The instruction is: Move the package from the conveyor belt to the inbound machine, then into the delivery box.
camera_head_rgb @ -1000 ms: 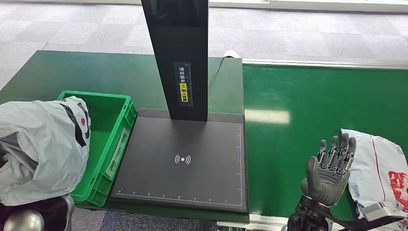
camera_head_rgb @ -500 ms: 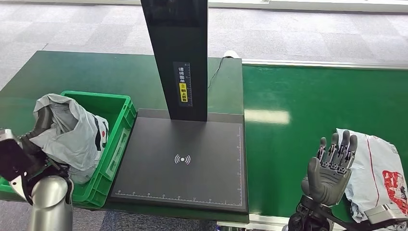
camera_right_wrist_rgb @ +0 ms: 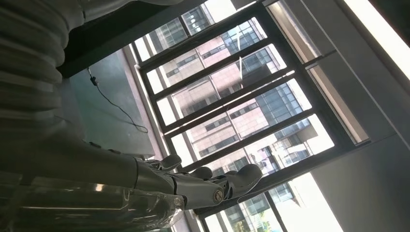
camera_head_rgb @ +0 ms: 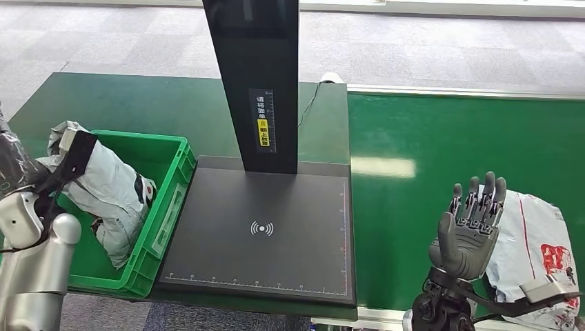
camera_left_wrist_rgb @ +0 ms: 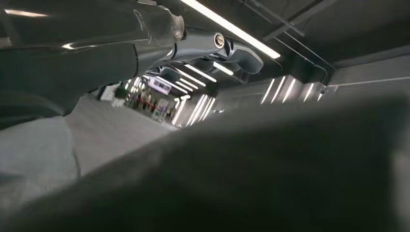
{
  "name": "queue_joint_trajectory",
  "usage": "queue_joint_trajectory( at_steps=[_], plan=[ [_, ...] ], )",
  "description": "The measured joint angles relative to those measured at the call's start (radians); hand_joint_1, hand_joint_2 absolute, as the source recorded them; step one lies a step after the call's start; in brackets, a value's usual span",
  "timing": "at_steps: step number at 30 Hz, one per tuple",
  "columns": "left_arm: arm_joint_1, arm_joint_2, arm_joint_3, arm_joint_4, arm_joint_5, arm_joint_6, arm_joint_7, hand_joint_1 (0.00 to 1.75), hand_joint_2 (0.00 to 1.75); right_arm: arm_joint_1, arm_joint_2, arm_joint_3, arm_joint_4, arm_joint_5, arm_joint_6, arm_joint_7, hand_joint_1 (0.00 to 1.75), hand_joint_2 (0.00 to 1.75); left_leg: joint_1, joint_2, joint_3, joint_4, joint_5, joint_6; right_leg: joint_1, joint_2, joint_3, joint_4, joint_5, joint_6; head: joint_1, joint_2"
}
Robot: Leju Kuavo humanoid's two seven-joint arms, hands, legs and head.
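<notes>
Grey package (camera_head_rgb: 110,196) lies in green delivery box (camera_head_rgb: 171,181) at 9 o'clock, left hand (camera_head_rgb: 24,181) beside it (grip unclear), right hand (camera_head_rgb: 471,231) fingers spread, empty, beside second package (camera_head_rgb: 545,258) on conveyor belt (camera_head_rgb: 428,158).

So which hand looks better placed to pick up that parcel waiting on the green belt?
The right hand: it is open, right beside the white parcel on the belt. The left arm is far across, busy with the grey bag in the green crate.
</notes>
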Motion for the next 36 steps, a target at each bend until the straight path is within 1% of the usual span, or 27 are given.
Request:
queue_joint_trajectory(
  at_steps=[4, 7, 10, 13, 17, 20, 22, 25, 30, 33, 36],
  plan=[
    [-0.047, 0.056, -0.001, 0.039, -0.128, -0.083, 0.058, 0.00, 1.75, -0.006, 0.000, 0.006, 0.014, 0.000, -0.003, 0.000, 0.00, 1.75, 0.000, 0.000, 0.000, 0.000, 0.000, 0.000, 0.000, 0.000, 0.000, 0.000, 0.000, 0.000, 0.000, 0.000],
    [-0.076, 0.089, -0.005, 0.038, -0.167, -0.141, 0.063, 0.00, 1.75, -0.008, 0.000, 0.009, 0.025, 0.000, -0.002, 0.000, 0.00, 1.75, 0.000, 0.000, 0.000, 0.000, 0.000, 0.000, 0.000, 0.000, 0.000, 0.000, 0.000, 0.000, 0.000, 0.000],
    [-0.103, 0.122, -0.011, 0.018, -0.159, -0.189, 0.051, 0.00, 1.75, -0.009, 0.000, 0.010, 0.038, 0.000, 0.005, 0.000, 0.00, 1.75, 0.000, 0.000, -0.001, 0.000, 0.000, 0.000, 0.000, 0.000, -0.001, 0.000, 0.000, 0.000, 0.000, 0.000],
    [-0.143, 0.170, -0.028, -0.008, -0.077, -0.241, 0.011, 0.00, 1.75, -0.010, -0.001, 0.011, 0.053, -0.003, 0.013, -0.001, 0.00, 1.75, 0.001, 0.000, -0.001, 0.000, 0.000, 0.000, 0.001, 0.000, -0.001, 0.000, 0.000, 0.000, 0.000, 0.000],
    [-0.229, 0.239, -0.074, -0.023, 0.117, -0.314, -0.045, 0.00, 1.75, -0.014, -0.001, 0.010, 0.073, -0.007, 0.018, -0.002, 0.00, 1.75, 0.001, 0.000, 0.000, 0.000, 0.000, -0.001, 0.001, 0.000, -0.002, 0.000, 0.000, 0.000, 0.000, 0.000],
    [-0.290, 0.269, -0.122, -0.037, 0.272, -0.384, -0.069, 0.00, 1.75, -0.016, 0.000, 0.008, 0.082, -0.009, 0.022, -0.004, 0.00, 1.75, 0.001, -0.001, 0.004, 0.000, 0.001, -0.001, 0.001, 0.000, -0.002, 0.000, 0.000, 0.000, 0.000, 0.000],
    [-0.330, 0.284, -0.163, -0.047, 0.341, -0.435, -0.071, 0.00, 1.75, -0.016, 0.000, 0.007, 0.087, -0.008, 0.024, -0.005, 0.00, 1.75, 0.001, -0.001, 0.004, 0.000, 0.001, -0.001, 0.001, 0.000, -0.002, 0.000, 0.000, 0.000, 0.000, 0.000],
    [-0.399, 0.302, -0.230, -0.052, 0.393, -0.503, -0.061, 0.00, 1.75, -0.016, 0.000, 0.004, 0.092, -0.005, 0.027, -0.006, 0.00, 1.75, 0.001, -0.001, 0.004, 0.001, 0.001, -0.001, 0.001, 0.000, -0.002, 0.000, 0.000, 0.000, 0.000, 0.000],
    [-0.499, 0.323, -0.321, -0.052, 0.406, -0.561, -0.039, 0.00, 1.75, -0.018, 0.000, 0.003, 0.101, -0.003, 0.031, -0.006, 0.00, 1.75, 0.001, -0.001, 0.004, 0.000, 0.001, -0.001, 0.001, 0.000, -0.002, 0.000, 0.000, 0.000, 0.000, 0.000],
    [-0.530, 0.344, -0.362, -0.055, 0.423, -0.595, -0.030, 0.00, 1.75, -0.020, -0.001, 0.002, 0.107, -0.007, 0.032, -0.007, 0.00, 1.75, 0.001, -0.001, 0.004, 0.000, 0.001, -0.001, 0.001, 0.000, -0.002, 0.000, 0.000, 0.000, 0.000, 0.000],
    [-0.544, 0.375, -0.394, -0.063, 0.466, -0.621, -0.026, 0.00, 1.75, -0.020, -0.003, 0.002, 0.112, -0.016, 0.032, -0.007, 0.00, 1.75, 0.001, 0.000, 0.004, 0.000, 0.001, -0.001, 0.001, 0.000, -0.002, 0.001, 0.000, 0.000, 0.000, 0.000]
  ],
)
